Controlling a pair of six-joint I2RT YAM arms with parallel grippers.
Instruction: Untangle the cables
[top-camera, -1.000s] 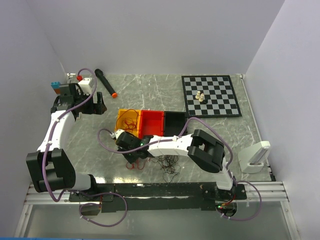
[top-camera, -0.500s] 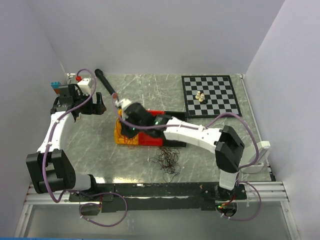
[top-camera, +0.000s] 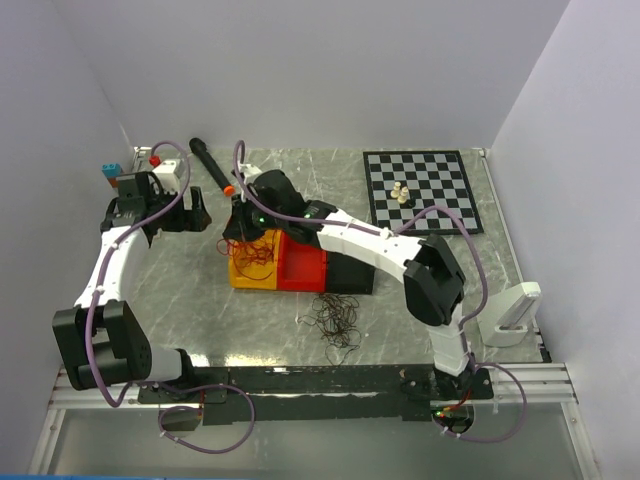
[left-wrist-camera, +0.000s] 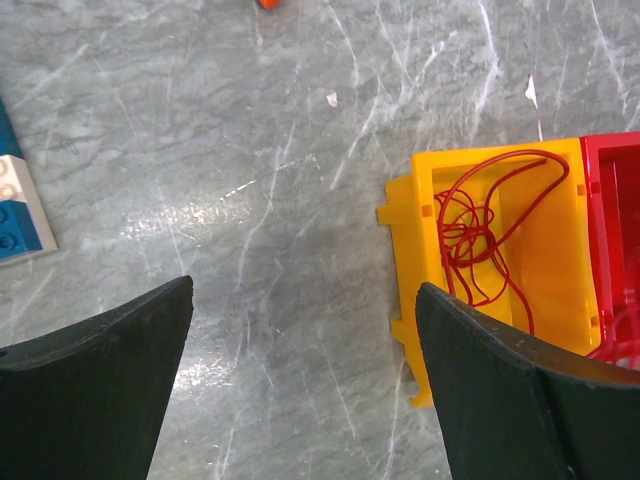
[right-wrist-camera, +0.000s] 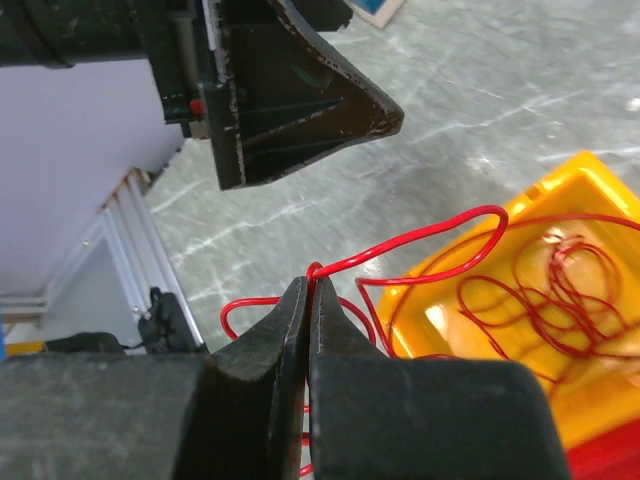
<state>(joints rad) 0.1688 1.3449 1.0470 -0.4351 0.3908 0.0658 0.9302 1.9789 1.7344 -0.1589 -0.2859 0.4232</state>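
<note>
Desk (left-wrist-camera: 250, 200) marbled grey stone look, smooth, faint sheen; bin (left-wrist-camera: 410, 240) glossy yellow plastic; cables (left-wrist-camera: 465, 235) red, thin, slick

Tabletop (top-camera: 180, 290): grey-green marble-look surface with thin white veins running in all directions and a slight sheen.

Enclosure on three sides: back wall (top-camera: 320, 70), left wall (top-camera: 50, 110), right wall (top-camera: 575, 150). All are plain, matte, pale lavender-white, and meet in sharp vertical corners.

Light: even and diffuse, with soft-edged shadows on the tabletop. The left wrist view shows a pale glare patch (left-wrist-camera: 200, 215) on the marble.

Near edge: silver aluminium rails (top-camera: 575, 385) run across the width. Below them is a glossy grey strip, detail unclear.
</note>
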